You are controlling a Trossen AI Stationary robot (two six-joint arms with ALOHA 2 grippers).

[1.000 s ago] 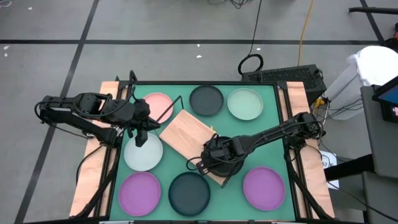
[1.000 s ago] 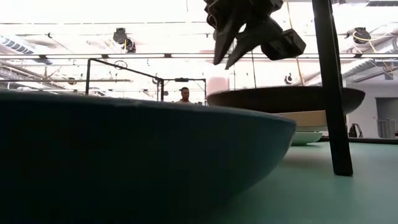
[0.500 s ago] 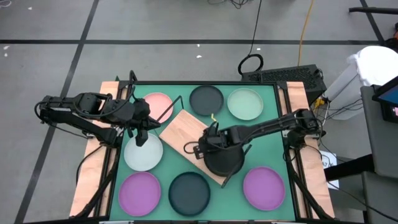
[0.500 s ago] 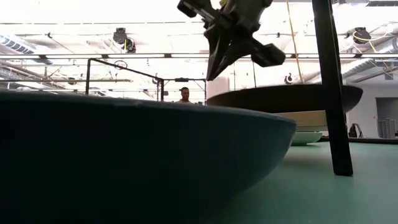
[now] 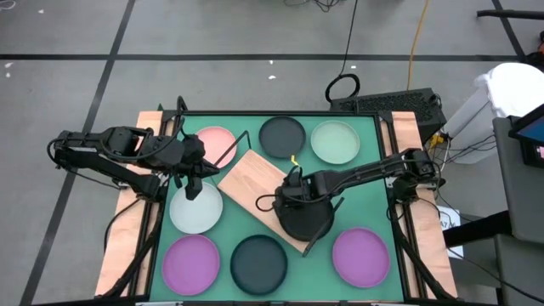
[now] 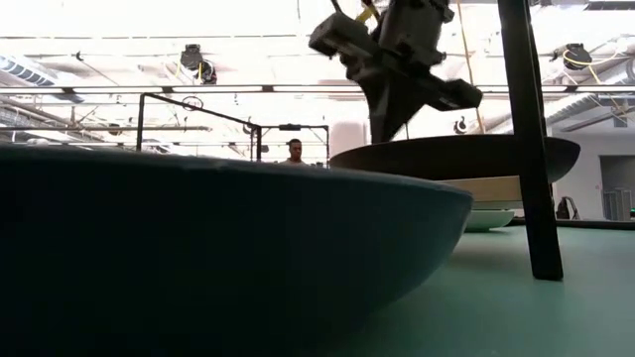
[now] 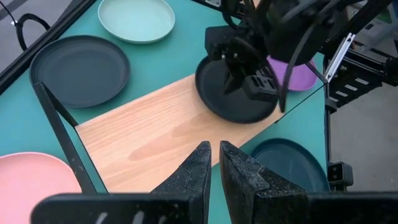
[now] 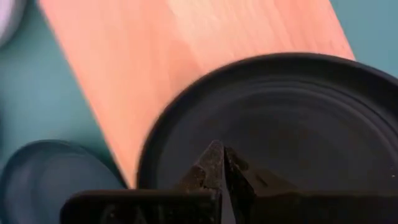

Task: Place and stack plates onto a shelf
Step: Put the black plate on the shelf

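Right gripper [image 5: 293, 194], fingers pinched together and empty, hovers directly above the black plate [image 5: 308, 219] sitting on the shelf's [image 5: 253, 180] near-right end.

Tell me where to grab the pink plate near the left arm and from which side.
Take the pink plate by its raised rim, on the edge facing the left gripper, coming down from above. It lies flat on the table, so only the rim gives fingers something to pinch. The shelf and its wire frame crowd the opposite side.

One black plate [image 5: 308, 219] lies on the slanted wooden shelf [image 5: 253, 181] — seven others ring it.
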